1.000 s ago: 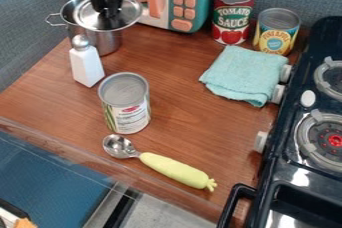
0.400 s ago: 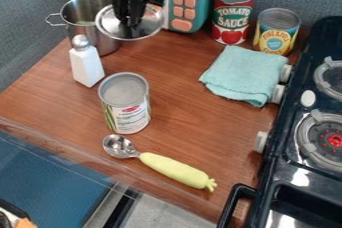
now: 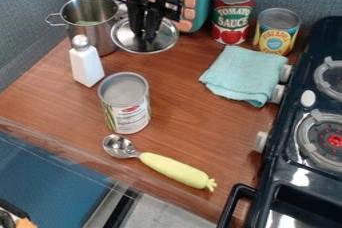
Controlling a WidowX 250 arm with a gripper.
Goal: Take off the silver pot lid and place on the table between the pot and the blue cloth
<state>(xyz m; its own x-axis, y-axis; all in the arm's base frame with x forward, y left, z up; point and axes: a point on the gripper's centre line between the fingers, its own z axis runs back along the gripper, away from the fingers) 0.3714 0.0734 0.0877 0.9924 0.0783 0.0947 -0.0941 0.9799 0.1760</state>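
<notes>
My gripper (image 3: 145,36) hangs at the upper middle, to the right of the pot, shut on the silver lid's (image 3: 167,41) knob. The lid is held up off the pot and is slightly tilted; how far it is above the table I cannot tell. The silver pot (image 3: 102,36) stands uncovered at the upper left, with something greenish inside. A light blue cloth (image 3: 244,74) lies folded on the brown table (image 3: 180,87), right of the lid and beside the stove.
A white shaker (image 3: 87,67) stands in front of the pot, and an open-standing can (image 3: 126,114) is nearer the middle. A spoon (image 3: 175,170) lies in front. Two cans (image 3: 232,14) stand behind the cloth; a toy microwave (image 3: 208,2) is behind my gripper. The stove (image 3: 300,172) borders the right.
My gripper has lifted the lid off the pot and moved right and toward the camera's side with it, uncovering the pot's inside. The cloth and cans have not moved.
</notes>
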